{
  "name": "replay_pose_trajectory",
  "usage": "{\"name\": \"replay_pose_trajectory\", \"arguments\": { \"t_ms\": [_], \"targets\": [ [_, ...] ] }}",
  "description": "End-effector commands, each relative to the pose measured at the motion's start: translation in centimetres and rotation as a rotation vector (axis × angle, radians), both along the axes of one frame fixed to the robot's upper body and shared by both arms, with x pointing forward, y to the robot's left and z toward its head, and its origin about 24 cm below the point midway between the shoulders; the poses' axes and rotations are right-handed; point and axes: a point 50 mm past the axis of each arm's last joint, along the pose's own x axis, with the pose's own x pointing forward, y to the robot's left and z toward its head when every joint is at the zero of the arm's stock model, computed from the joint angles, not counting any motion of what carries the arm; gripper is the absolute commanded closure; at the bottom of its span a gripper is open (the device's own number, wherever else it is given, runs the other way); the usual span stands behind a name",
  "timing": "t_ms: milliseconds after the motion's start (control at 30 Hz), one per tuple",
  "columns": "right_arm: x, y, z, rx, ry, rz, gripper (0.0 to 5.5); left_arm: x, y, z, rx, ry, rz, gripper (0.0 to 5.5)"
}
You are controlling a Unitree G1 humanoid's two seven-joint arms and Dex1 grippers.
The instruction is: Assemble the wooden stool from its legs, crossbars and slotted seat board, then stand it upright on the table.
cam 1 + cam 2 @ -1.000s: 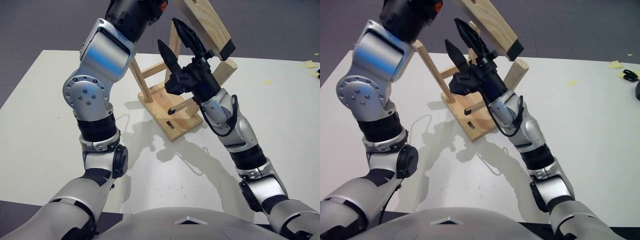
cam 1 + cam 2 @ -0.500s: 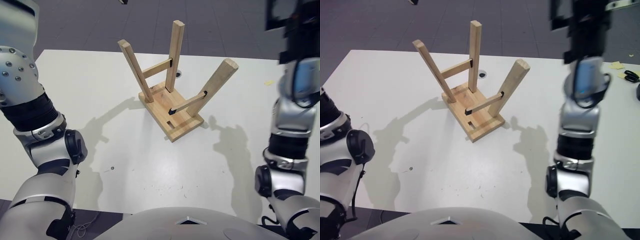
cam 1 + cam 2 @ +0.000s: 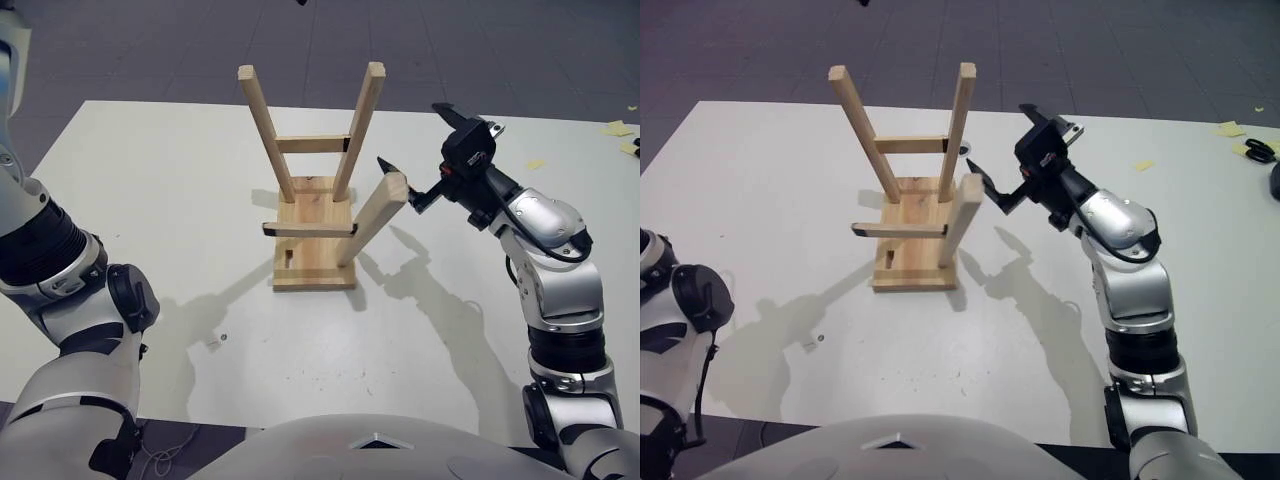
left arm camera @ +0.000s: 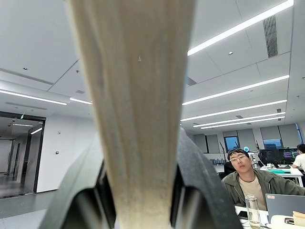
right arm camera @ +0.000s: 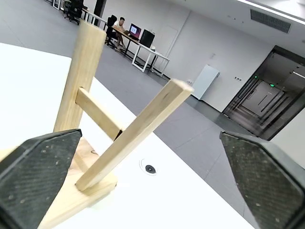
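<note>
Head view. Seat board lies flat on the table, underside up. Two rear legs stand in it, farther from the right gripper. The front crossbar ends free on the side away from that gripper. The gripper is spread wide and hovers just beside the top of the leaning front leg, apart from it.

Left wrist view. Left gripper is clamped on the fourth leg, which runs out beyond its fingers toward the ceiling.

Right wrist view. The two rear legs are ahead of the open pads.

Step judged: fitting the last leg. Next move likely needs it lowered into the vacant slot and onto the free crossbar end, with the right gripper steadying.
</note>
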Motion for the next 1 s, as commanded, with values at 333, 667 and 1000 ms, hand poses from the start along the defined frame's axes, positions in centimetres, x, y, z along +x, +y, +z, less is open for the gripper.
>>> {"name": "replay_pose_trajectory", "arguments": {
  "t_ms": [333, 667, 1000],
  "targets": [
    [-4.7, 0.5, 4.5, 0.657, 0.225, 0.571, 0.10, 2.1, 1.9, -1.5, -0.085, 0.117, 0.080, 4.45],
    [-4.6, 3.0, 1.3, 0.372, 0.377, 0.662, 0.10, 2.4, 1.1, -1.8, -0.067, 0.126, 0.058, 4.45],
    [-4.9, 3.2, -0.2, 0.283, 0.456, 0.780, 1.54, 2.7, 0.7, -2.5, -0.050, 0.149, 0.054, 4.45]
  ]
}}
